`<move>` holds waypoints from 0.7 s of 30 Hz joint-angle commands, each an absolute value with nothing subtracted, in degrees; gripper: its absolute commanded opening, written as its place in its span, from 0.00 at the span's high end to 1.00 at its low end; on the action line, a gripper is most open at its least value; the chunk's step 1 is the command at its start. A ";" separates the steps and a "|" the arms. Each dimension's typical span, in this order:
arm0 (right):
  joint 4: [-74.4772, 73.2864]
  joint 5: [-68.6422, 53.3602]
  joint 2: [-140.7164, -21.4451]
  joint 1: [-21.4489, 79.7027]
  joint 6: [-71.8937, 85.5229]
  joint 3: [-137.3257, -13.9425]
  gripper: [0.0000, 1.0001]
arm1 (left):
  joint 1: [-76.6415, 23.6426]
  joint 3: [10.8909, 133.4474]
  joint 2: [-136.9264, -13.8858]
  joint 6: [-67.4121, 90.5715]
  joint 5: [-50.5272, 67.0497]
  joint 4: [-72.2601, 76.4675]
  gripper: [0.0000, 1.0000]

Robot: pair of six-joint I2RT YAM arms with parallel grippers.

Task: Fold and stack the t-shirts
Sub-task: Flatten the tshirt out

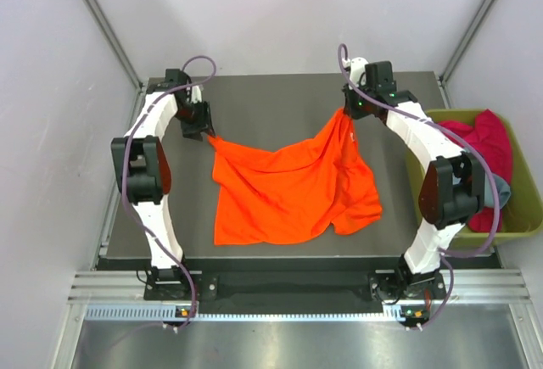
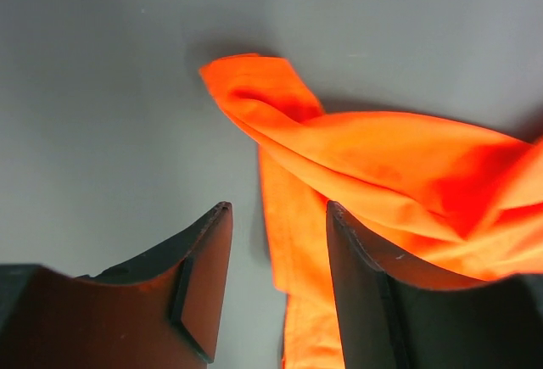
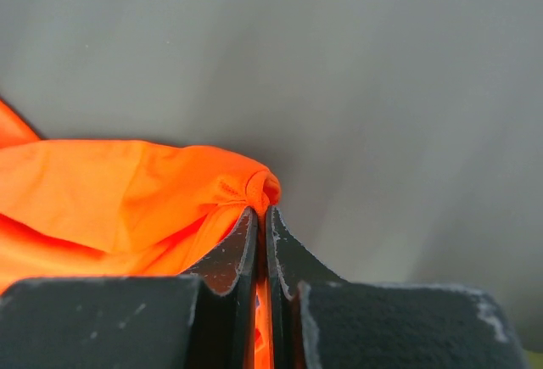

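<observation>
Mostly the bench (image 1: 280, 106) shows plainly from above, though my two arms cross its near corners and the olive-green bin (image 1: 528, 213) covers its right edge. Over its middle lies the orange t-shirt (image 1: 288, 187), flat and creased on the left half and bunched into folds on the right, so I cannot tell sleeve from hem there. In the bin a magenta-red shirt (image 1: 488, 142) is heaped up over the far rim. A scrap of grey-blue shirt (image 1: 501, 189) peeks out beside my right elbow. How many garments lie beneath I cannot make out.

From overhead my left fingers (image 1: 206, 134) seem to touch the shirt's far left corner, but their gap is too small to read. The left wrist view shows it. They stand apart, a strip of orange cloth lies on the bench between them, and the corner reaches beyond the tips with nothing pinched. My right fingers (image 1: 348, 114) are just as tiny from above. The right wrist view shows them pressed together on a rolled edge of the orange cloth, which falls away to the left, with the bench behind blurred.

Bare bench runs along the far edge between my two wrists and down the left side of the shirt. A narrower band runs along the near edge.
</observation>
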State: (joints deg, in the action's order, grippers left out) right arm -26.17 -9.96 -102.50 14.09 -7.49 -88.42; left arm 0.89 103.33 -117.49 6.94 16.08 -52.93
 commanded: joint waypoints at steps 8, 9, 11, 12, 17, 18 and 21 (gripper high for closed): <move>-24.87 -9.93 -98.17 14.24 -7.56 -87.27 1.00 | 3.16 109.50 -126.90 7.56 17.58 -53.79 0.51; -24.96 -9.76 -98.35 14.24 -7.56 -87.54 1.00 | 3.25 110.29 -127.44 7.56 17.67 -53.88 0.51; -24.79 -9.49 -98.70 14.33 -7.73 -87.98 1.00 | 3.60 112.14 -129.01 7.47 18.19 -53.70 0.53; -24.70 -9.32 -98.88 14.41 -7.91 -88.15 1.00 | 3.69 112.58 -129.46 7.56 18.45 -53.79 0.53; -25.22 -8.00 -99.23 15.38 -8.96 -88.77 1.00 | 4.04 113.12 -131.04 8.00 20.12 -53.17 0.58; -25.22 -7.82 -99.14 15.47 -9.14 -88.86 1.00 | 4.04 113.12 -131.13 8.00 20.56 -53.09 0.58; -25.40 -7.47 -99.40 15.64 -9.40 -88.86 1.00 | 4.04 112.68 -131.31 8.61 21.27 -52.47 0.61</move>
State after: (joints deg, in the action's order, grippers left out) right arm -26.20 -8.54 -100.57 14.57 -8.14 -86.04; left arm 3.84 111.07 -131.20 7.68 19.05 -53.63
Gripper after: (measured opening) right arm 0.017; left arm 0.399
